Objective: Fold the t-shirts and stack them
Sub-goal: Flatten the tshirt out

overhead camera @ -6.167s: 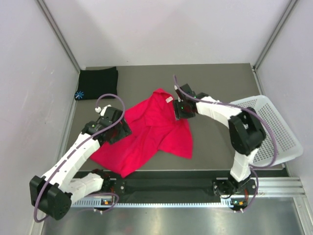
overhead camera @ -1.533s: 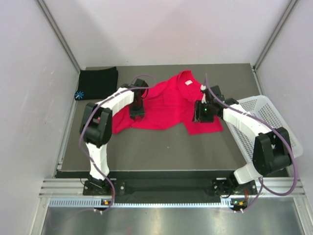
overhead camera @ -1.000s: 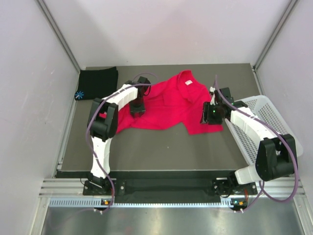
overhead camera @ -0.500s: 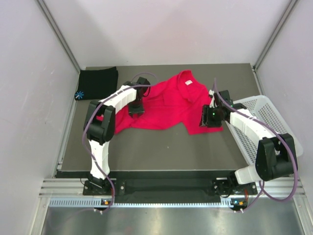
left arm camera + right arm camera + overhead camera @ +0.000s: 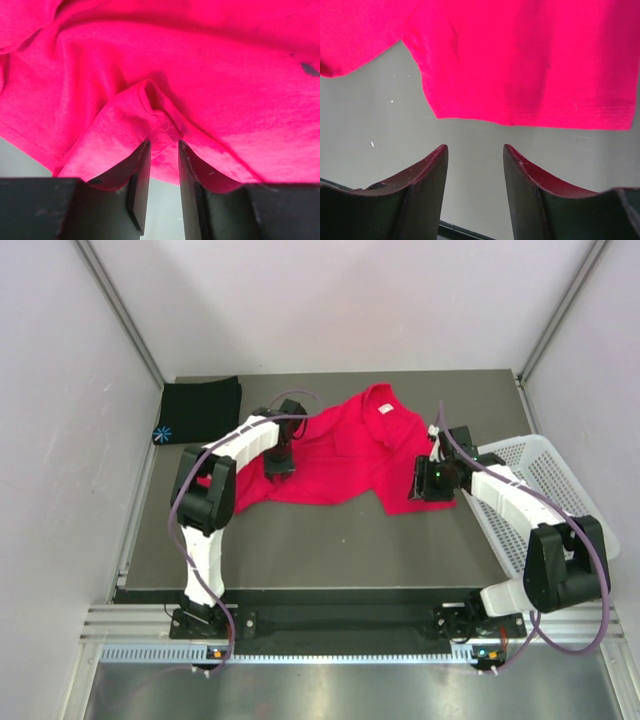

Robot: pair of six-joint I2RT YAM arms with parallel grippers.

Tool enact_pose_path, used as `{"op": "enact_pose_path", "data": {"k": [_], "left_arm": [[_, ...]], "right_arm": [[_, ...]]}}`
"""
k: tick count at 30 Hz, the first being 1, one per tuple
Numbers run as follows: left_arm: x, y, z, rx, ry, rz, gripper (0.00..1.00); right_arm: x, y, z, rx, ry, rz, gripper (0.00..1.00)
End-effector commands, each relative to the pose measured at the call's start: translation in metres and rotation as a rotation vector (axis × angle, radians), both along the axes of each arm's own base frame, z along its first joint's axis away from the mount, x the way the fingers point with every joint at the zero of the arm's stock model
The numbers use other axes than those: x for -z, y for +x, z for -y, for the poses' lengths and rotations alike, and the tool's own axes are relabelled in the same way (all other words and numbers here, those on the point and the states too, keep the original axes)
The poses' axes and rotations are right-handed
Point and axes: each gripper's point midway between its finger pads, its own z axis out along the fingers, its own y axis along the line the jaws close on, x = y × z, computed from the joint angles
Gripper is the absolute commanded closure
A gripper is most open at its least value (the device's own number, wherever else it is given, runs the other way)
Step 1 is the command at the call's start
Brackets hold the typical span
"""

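Observation:
The red-pink t-shirt (image 5: 340, 452) lies spread across the far middle of the table, collar toward the back. My left gripper (image 5: 279, 466) is low over its left part. In the left wrist view the left gripper (image 5: 164, 144) is open by a narrow gap, with a raised hem fold of the red t-shirt (image 5: 200, 75) at its tips. My right gripper (image 5: 428, 486) stands open at the shirt's near right corner. In the right wrist view the right gripper (image 5: 475, 147) is over bare table, just short of the red t-shirt's (image 5: 530, 60) hem. The black t-shirt (image 5: 198, 410) sits folded at the far left corner.
A white perforated basket (image 5: 545, 502) stands tilted at the table's right edge, close beside the right arm. Grey walls close in the table on the left, the right and the back. Bare grey table (image 5: 330, 545) lies between the shirt and the arm bases.
Since the earliest frame, the red t-shirt has been carried toward the back and spread wider. Over the last second the right gripper barely moved, and the left jaws narrowed a little.

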Motion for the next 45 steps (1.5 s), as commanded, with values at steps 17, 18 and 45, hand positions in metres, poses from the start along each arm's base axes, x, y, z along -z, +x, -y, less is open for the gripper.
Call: {"op": "enact_pose_path", "data": {"k": [17,18,45], "left_arm": [[0.019,0.011,0.005,0.010,0.010,-0.005,0.62],[0.022,0.011,0.004,0.013,0.015,-0.012,0.62],[-0.041,0.006,-0.018,-0.017,-0.010,0.167,1.00]], "right_arm": [[-0.006,-0.004,0.004,0.019,0.022,0.038,0.52],[-0.005,-0.005,0.004,0.019,0.023,0.033,0.52],[0.003,-0.013,0.008,0.046,0.015,0.002,0.52]]}}
